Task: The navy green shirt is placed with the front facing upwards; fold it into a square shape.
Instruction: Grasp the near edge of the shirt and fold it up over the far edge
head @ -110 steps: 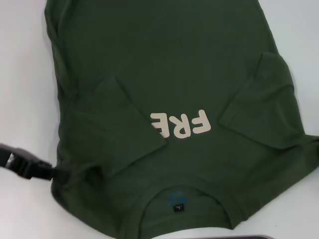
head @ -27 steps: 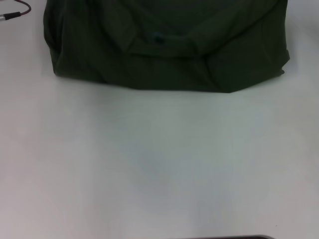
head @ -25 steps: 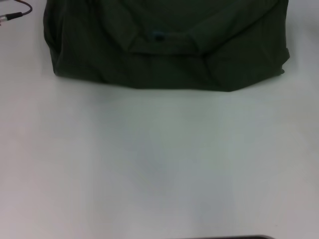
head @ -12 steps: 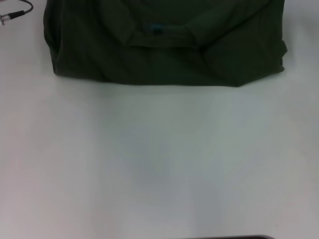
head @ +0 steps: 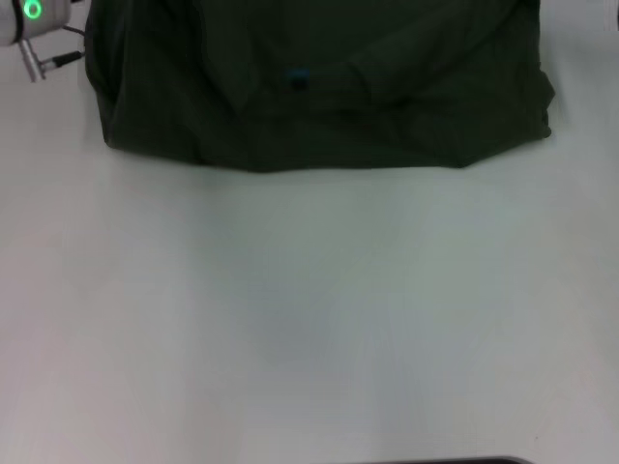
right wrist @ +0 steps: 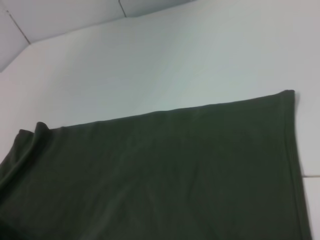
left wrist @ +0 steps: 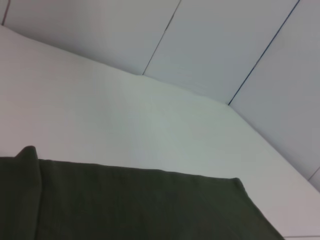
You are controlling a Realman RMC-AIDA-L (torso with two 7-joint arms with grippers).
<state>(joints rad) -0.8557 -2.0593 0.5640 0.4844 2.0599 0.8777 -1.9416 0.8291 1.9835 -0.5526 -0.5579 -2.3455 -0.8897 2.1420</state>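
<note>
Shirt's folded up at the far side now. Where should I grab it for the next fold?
Probably the near folded edge of the navy green shirt, at its two corners, coming from the robot's side: that edge lies straight and exposed against the bare table.

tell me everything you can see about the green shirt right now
The navy green shirt is dark olive, soft cotton-looking fabric, lying folded into a wide, roughly rectangular bundle at the far end of the white table. Its near edge is fairly straight with slight creases. A small blue label shows on top among folds. No lettering is visible. Both wrist views show flat hemmed edges resting on the table.
</note>
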